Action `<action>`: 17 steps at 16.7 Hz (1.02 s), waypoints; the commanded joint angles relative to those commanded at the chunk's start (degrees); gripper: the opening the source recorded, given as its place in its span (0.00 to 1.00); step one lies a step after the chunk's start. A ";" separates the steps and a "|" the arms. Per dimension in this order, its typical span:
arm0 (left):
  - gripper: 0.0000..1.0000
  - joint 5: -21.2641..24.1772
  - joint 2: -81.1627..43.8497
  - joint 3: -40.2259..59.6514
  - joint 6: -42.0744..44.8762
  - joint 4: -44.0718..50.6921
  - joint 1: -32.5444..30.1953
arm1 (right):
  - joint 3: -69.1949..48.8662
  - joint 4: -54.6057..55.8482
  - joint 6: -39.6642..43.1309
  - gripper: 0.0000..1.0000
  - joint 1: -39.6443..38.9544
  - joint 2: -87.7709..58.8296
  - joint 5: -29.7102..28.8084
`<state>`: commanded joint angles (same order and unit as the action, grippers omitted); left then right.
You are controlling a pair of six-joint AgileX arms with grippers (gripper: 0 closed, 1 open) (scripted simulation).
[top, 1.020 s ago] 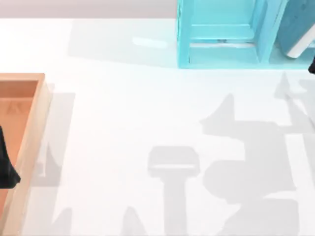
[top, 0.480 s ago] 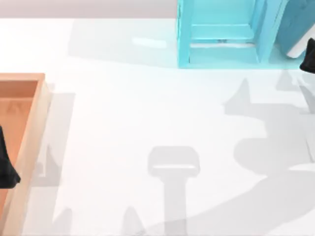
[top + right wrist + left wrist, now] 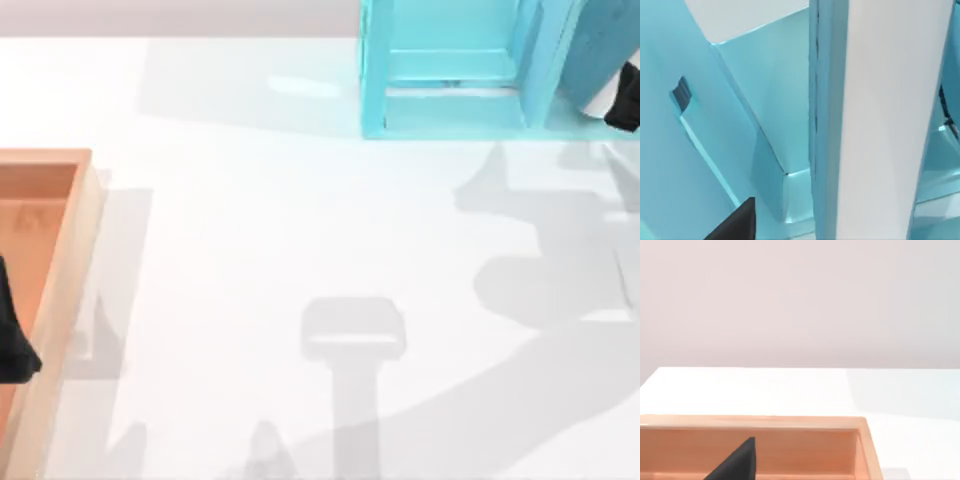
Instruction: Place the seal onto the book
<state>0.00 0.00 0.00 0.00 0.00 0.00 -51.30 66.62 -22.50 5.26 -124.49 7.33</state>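
Our right gripper [image 3: 625,98] sits at the book [image 3: 605,50] leaning in the turquoise shelf unit [image 3: 445,70], white page edges directly ahead. We cannot tell either jaw state. Our left gripper [image 3: 12,340] is parked over the wooden tray [image 3: 70,260]

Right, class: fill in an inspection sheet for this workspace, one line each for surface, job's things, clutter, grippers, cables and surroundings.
Surface: white table, crossed by grey shadows.
Job's things: the book, teal-blue cover with white page edges, stands leaning in the turquoise shelf unit at the far right. Seal: nothing seen.
Clutter: wooden tray at the table's left edge.
Grippers: right gripper is at the book's lower end by the shelf; left gripper sits parked over the tray.
Cables: nothing seen.
Surroundings: plain pale wall beyond the table.
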 joint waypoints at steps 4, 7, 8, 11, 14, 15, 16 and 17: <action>1.00 0.00 0.00 0.00 0.00 0.00 0.00 | -11.69 -5.19 -0.06 1.00 -0.64 -6.34 -0.73; 1.00 0.00 0.00 0.00 0.00 0.00 0.00 | -18.83 -8.59 -0.07 1.00 -1.09 -10.03 -1.21; 1.00 0.00 0.00 0.00 0.00 0.00 0.00 | -20.13 -9.27 -0.07 1.00 -1.18 -10.73 -1.32; 1.00 0.00 0.00 0.00 0.00 0.00 0.00 | -20.94 -9.70 -0.06 1.00 -1.25 -11.18 -1.39; 1.00 0.00 0.00 0.00 0.00 0.00 0.00 | -20.94 -9.70 -0.06 0.92 -1.25 -11.18 -1.39; 1.00 0.00 0.00 0.00 0.00 0.00 0.00 | -20.94 -9.70 -0.06 0.85 -1.25 -11.18 -1.39; 1.00 0.00 0.00 0.00 0.00 0.00 0.00 | -20.94 -9.70 -0.06 0.77 -1.25 -11.18 -1.39; 1.00 0.00 0.00 0.00 0.00 0.00 0.00 | -20.94 -9.70 -0.06 0.70 -1.25 -11.18 -1.39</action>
<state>0.00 0.00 0.00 0.00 0.00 0.00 -72.24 56.91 -22.57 4.01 -135.67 5.94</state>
